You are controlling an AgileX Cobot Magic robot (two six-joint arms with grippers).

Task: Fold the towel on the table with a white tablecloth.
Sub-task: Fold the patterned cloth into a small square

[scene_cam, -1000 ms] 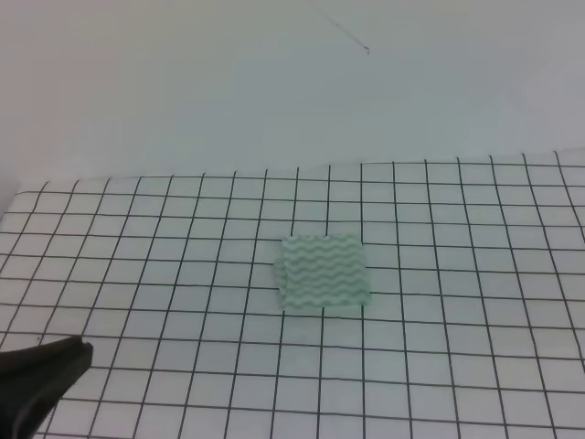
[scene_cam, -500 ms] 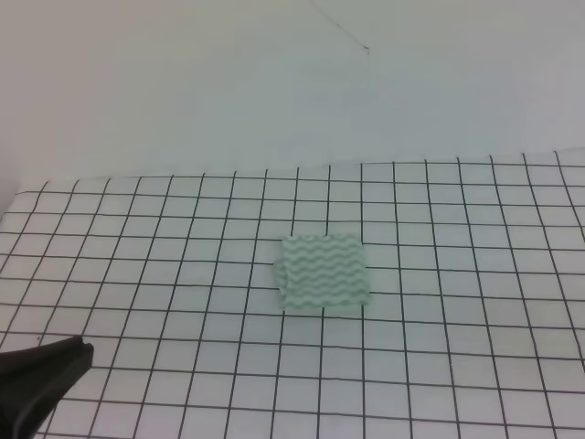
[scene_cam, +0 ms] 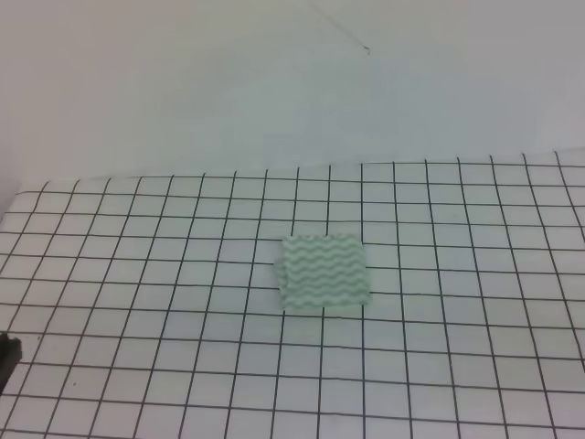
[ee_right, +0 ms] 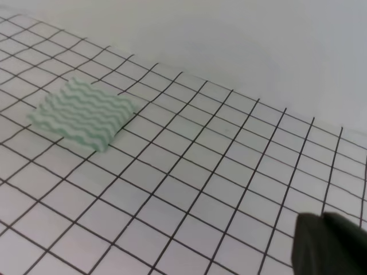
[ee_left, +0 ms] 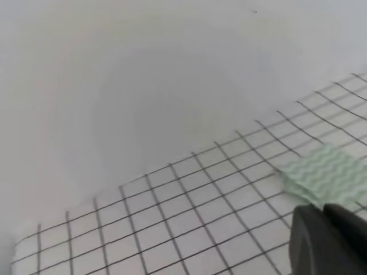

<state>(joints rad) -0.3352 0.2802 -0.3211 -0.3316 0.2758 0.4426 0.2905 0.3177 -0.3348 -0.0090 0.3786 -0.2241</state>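
Note:
The towel (scene_cam: 323,272) lies folded into a small thick rectangle, mint-green and white wavy stripes, near the middle of the tablecloth (scene_cam: 457,366). It also shows in the left wrist view (ee_left: 324,175) and the right wrist view (ee_right: 83,113). My left gripper (ee_left: 323,209) is a dark shape at the lower right of its view, jaws together, empty, well short of the towel. Only a dark sliver of the left arm (scene_cam: 5,352) shows at the left edge of the high view. My right gripper (ee_right: 321,218) has its jaws together, empty, far right of the towel.
The white grid-lined tablecloth covers the whole table (scene_cam: 137,274). A plain pale wall (scene_cam: 274,91) stands behind its far edge. The cloth's left edge (scene_cam: 14,206) shows at the far left.
My left arm has drawn back down and left, almost leaving the high view. The towel has not moved.

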